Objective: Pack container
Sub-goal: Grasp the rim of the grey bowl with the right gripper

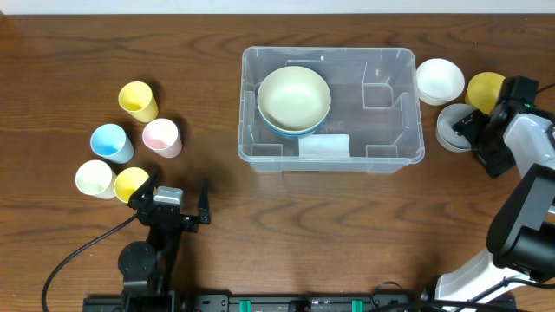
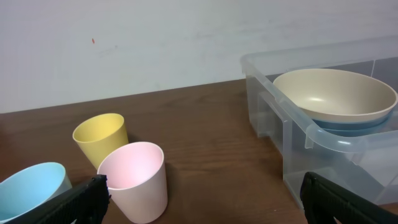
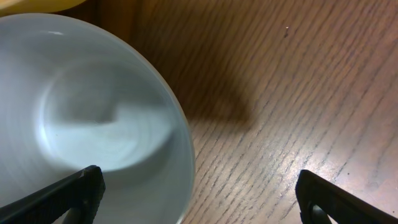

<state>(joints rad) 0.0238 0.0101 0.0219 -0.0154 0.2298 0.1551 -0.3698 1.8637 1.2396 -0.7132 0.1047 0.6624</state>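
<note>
The clear plastic container (image 1: 395, 104) stands at the table's middle back with a white label (image 1: 323, 146) on its near wall. Inside it a cream bowl (image 1: 294, 96) sits stacked on a blue bowl (image 1: 279, 129). The left wrist view shows the container (image 2: 292, 155) and cream bowl (image 2: 333, 93) too. My right gripper (image 1: 475, 130) is open above the rim of a pale grey bowl (image 1: 447, 127), which fills the left half of the right wrist view (image 3: 87, 112). My left gripper (image 1: 178, 208) is open and empty near the table's front, just short of the cups.
A white bowl (image 1: 440, 80) and a yellow bowl (image 1: 484, 88) lie right of the container. Left of it stand several cups: yellow (image 1: 138, 100), blue (image 1: 111, 142), pink (image 1: 162, 137), cream (image 1: 94, 178) and another yellow (image 1: 131, 183).
</note>
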